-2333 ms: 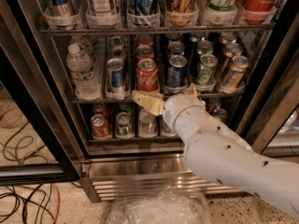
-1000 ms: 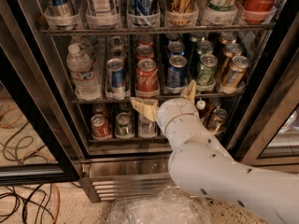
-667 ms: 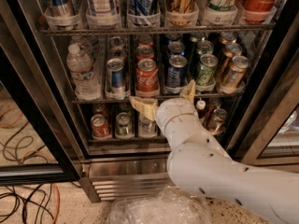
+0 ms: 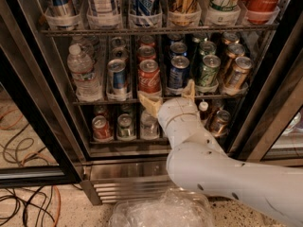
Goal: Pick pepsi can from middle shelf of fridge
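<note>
The pepsi can point(image 4: 178, 73), dark blue with a silver top, stands at the front of its lane on the middle shelf point(image 4: 94, 101) of the fridge point(image 4: 124, 183). More blue cans stand behind it. My gripper point(image 4: 170, 97) is open and empty, just below and in front of the pepsi can, at the shelf's front edge. One tan finger point(image 4: 150, 105) points left under the Coca-Cola can point(image 4: 149, 76). The other finger point(image 4: 190, 90) points up, right of the pepsi can's base. My white arm hides part of the bottom shelf.
On the middle shelf are a water bottle point(image 4: 83, 73), a silver-and-light-blue can point(image 4: 117, 79), a green can point(image 4: 207, 70) and gold cans point(image 4: 236, 73). Tall cans fill the rack above. Small cans point(image 4: 101, 127) stand below. Cables point(image 4: 23, 207) lie on the floor; a clear plastic container point(image 4: 161, 212) is below.
Since 2.3 s ago my arm has shifted left and the wrist has turned, with the fingers now spread under the Coca-Cola and pepsi cans. In the last second it has barely moved.
</note>
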`<state>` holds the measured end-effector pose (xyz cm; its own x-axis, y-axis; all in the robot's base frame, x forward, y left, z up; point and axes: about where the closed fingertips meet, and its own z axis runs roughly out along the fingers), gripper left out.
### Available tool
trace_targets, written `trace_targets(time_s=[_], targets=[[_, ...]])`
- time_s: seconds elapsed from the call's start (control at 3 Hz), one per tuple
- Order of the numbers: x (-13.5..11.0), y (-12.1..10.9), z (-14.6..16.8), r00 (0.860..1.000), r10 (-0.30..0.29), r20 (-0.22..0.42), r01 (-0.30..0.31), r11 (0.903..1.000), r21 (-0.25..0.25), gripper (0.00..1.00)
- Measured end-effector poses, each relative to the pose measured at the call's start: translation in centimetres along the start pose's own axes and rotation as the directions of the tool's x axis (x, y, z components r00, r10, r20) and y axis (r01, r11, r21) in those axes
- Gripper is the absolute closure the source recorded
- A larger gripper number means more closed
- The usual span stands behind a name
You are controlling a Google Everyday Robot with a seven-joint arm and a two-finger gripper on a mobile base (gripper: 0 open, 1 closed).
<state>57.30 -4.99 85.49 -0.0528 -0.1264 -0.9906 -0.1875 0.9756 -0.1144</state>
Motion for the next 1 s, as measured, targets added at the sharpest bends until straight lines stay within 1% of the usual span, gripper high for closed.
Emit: trace_targets(time_s=[0.33, 0.67, 1.0], targets=[[-0.1, -1.1, 0.0, 1.0, -0.011, 0.005, 0.011, 0.9992, 0.038, 0.29], [-0.3, -1.8, 0.3, 1.0, -0.024, 0.016, 0.023, 0.9979, 0.06, 0.35], [-0.4, -1.8, 1.3, 0.999, -0.041, 0.03, 0.039, 0.9972, 0.064, 0.36]])
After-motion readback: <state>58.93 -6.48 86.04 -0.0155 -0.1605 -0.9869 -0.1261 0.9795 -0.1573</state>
